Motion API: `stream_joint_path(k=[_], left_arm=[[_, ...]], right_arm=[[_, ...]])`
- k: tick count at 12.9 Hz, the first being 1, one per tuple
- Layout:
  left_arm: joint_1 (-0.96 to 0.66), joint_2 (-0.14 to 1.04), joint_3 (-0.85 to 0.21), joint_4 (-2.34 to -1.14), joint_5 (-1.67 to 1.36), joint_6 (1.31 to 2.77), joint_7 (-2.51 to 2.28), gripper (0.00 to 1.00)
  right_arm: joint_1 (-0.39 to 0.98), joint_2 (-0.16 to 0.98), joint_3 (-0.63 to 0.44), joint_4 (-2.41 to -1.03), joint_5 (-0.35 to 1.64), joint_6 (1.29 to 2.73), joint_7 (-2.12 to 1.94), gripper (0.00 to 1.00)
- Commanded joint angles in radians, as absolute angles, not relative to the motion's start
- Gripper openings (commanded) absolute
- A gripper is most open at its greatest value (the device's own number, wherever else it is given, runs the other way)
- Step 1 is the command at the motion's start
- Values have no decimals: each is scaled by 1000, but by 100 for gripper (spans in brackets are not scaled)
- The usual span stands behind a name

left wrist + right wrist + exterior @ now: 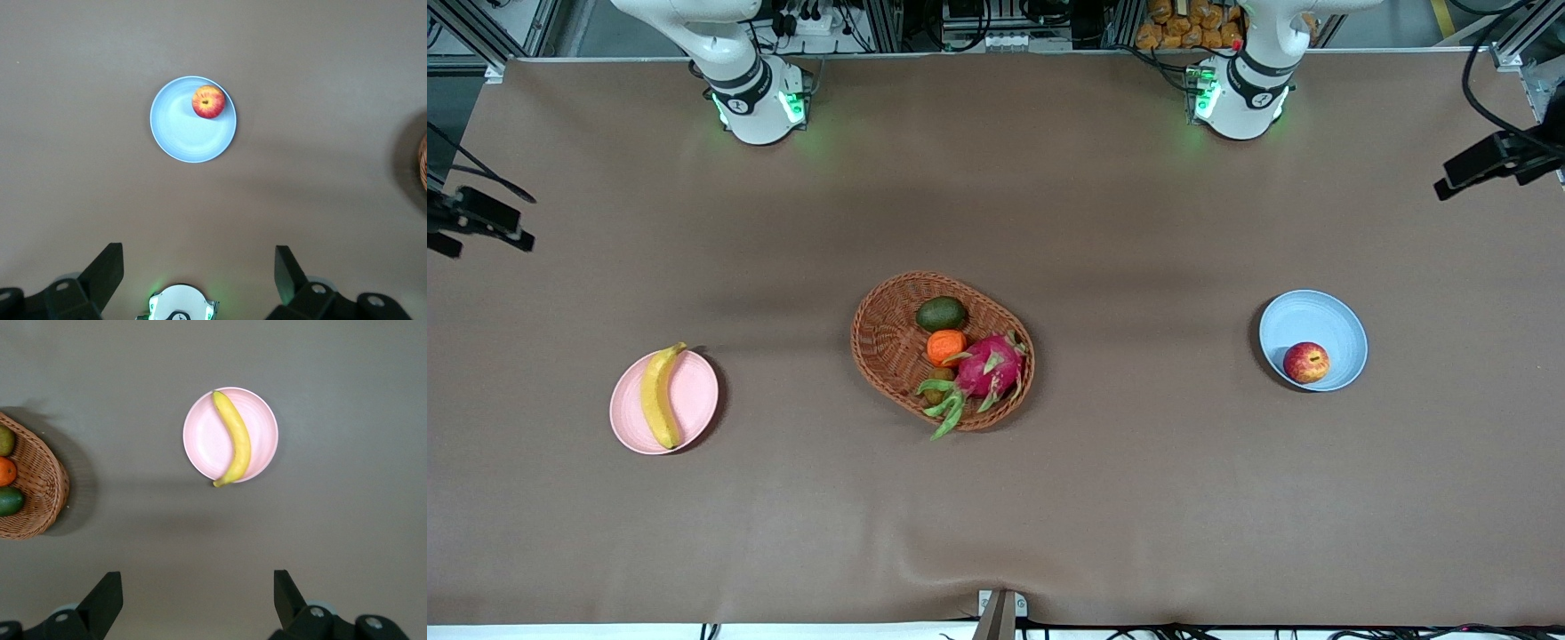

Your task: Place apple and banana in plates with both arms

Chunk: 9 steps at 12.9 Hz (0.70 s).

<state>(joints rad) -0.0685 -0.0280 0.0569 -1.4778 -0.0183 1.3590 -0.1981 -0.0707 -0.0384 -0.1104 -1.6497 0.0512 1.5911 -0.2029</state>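
Both fruits lie in plates. The left gripper (197,277), fingers spread and empty, hangs high above the table, the apple (208,101) well below it at the blue plate (180,137) rim. The right gripper (197,600), equally wide and empty, hangs high over the banana (235,440) lying across the pink plate (200,443). The apple looks firm, smooth, roll-prone: grip across its middle. The banana looks softer; pinch mid-length

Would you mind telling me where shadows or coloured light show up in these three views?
Front view: green glow spills onto the table around both arm bases, and the wicker basket and both plates cast soft shadows. Left wrist view: the apple shades the blue plate faintly. Right wrist view: the banana and pink plate look evenly lit, without glare.
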Motion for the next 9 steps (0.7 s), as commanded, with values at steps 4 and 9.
stream_joint_path(k=[4,9], left_arm=[[-61,-49,51,-1489,-2,1344,-149,100],[-61,-43,55,-1482,2,1353,-146,100]], right_arm=[[-55,40,-83,-1436,-66,1424,-98,100],[-67,49,-84,-1462,4,1428,-164,100]])
